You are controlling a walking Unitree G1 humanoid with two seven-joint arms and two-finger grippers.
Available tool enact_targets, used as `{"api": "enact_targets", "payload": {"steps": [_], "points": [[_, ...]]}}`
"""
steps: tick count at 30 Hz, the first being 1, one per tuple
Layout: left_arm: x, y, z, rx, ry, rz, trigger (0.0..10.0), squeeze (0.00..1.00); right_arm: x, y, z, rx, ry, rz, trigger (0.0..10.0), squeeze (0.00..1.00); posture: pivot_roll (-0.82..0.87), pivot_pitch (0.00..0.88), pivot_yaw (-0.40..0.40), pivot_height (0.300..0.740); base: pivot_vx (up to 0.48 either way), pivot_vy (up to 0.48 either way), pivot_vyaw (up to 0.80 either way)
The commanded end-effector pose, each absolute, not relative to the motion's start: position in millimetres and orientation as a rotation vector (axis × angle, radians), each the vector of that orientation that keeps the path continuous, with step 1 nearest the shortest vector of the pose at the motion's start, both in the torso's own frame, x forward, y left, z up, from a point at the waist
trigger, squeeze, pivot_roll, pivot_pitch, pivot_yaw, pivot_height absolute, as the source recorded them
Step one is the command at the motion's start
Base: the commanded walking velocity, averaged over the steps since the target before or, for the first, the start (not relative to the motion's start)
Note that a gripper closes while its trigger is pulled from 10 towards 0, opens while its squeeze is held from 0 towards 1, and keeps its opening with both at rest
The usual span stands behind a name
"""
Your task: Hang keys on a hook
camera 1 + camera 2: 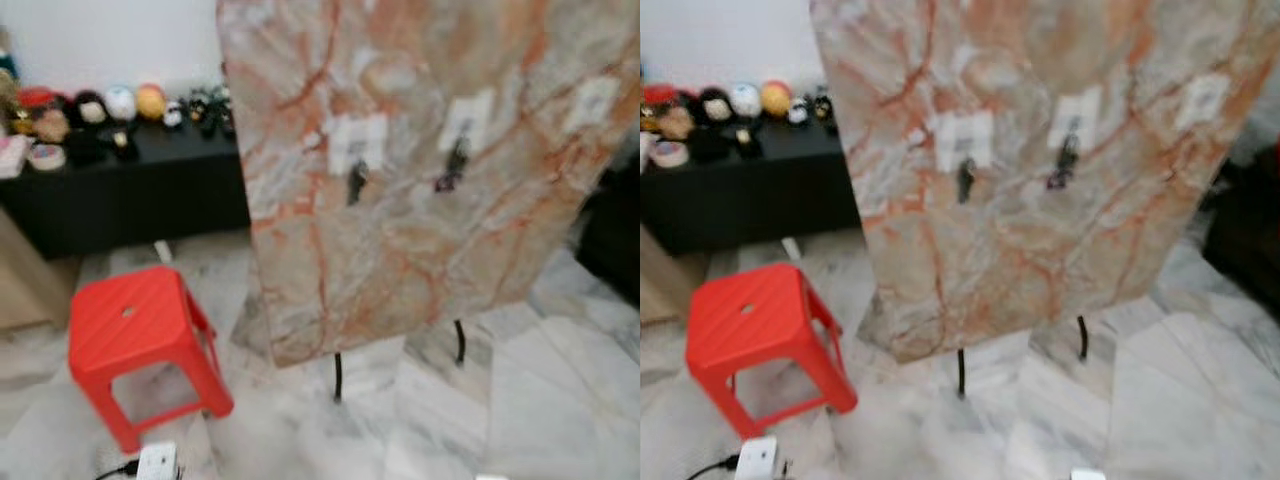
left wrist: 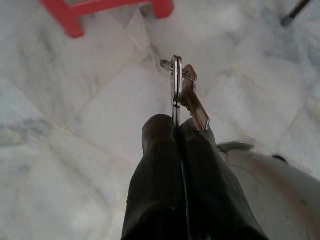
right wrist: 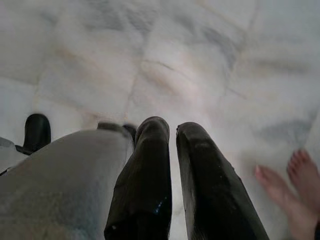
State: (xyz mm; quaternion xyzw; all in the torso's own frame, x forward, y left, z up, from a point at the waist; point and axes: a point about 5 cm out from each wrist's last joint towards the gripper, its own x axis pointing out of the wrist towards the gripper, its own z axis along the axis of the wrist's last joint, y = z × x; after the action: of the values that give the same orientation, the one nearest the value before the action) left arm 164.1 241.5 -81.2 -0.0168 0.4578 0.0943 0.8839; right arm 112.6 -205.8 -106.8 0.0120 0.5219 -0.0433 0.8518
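A tall marble-patterned board [image 1: 420, 200] leans on thin black legs ahead of me. Three white hook plates are fixed to it: left [image 1: 357, 140], middle [image 1: 465, 120] and right [image 1: 592, 103]. Dark items hang from the left hook [image 1: 355, 183] and the middle hook [image 1: 452, 165]; the blur hides what they are. My left gripper [image 2: 176, 122] hangs low over the floor, shut on a bunch of silver keys [image 2: 177, 82] with a ring at the far end. My right gripper [image 3: 172, 127] also hangs over the floor, its fingers together and holding nothing.
A red plastic stool [image 1: 140, 345] stands to the left of the board. Behind it a low black cabinet [image 1: 130, 190] carries several plush toys. A white plug block [image 1: 157, 462] lies on the marble floor. A person's bare foot [image 3: 295, 192] is near my right gripper.
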Motion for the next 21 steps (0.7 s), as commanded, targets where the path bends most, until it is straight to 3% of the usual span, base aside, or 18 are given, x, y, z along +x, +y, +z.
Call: {"api": "enact_targets", "payload": {"steps": [1,21], "points": [[158.8,238.0,-84.6,-0.034,0.975,0.192,10.0,0.00,110.1,-211.1,-106.7,0.022,1.105,-0.106,10.0,0.00,0.04,0.000,-0.034,0.740,0.000,0.000,0.80],[157.7,234.9,-85.9,-0.027,0.984,0.173,10.0,0.00,109.8,-210.9,-106.8,0.022,1.108,-0.088,10.0,0.00,0.04,0.000,-0.037,0.740,0.000,0.000,0.80]]}}
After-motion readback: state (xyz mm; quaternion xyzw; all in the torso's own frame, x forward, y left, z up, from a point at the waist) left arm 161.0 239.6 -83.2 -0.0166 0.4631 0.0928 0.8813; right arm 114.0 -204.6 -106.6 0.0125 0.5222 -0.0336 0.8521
